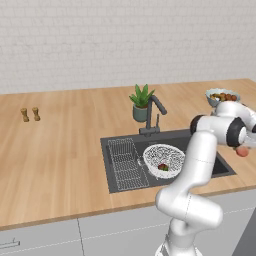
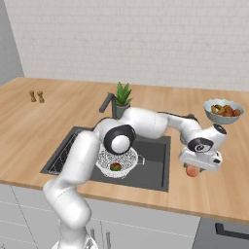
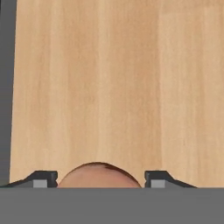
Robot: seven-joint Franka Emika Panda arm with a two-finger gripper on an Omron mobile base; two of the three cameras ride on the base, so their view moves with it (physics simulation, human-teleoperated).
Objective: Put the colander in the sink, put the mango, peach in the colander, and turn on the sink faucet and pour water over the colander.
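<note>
The white mesh colander (image 1: 164,159) (image 2: 116,159) sits in the dark sink (image 1: 220,167) (image 2: 153,160) with the dark red mango (image 1: 163,167) (image 2: 115,167) inside it. The pinkish-orange peach (image 1: 242,151) (image 2: 193,171) (image 3: 99,175) is on the wooden counter right of the sink. My gripper (image 1: 243,145) (image 2: 194,168) (image 3: 100,180) points down over it, its fingertips pressed against the peach's two sides. The dark faucet (image 1: 152,112) (image 2: 107,103) stands behind the sink, and no water runs from it.
A grey-blue bowl of fruit (image 1: 222,96) (image 2: 223,111) stands on the counter behind my hand. A potted plant (image 1: 141,102) (image 2: 122,99) is beside the faucet. Two small shakers (image 1: 30,114) (image 2: 36,96) stand far left.
</note>
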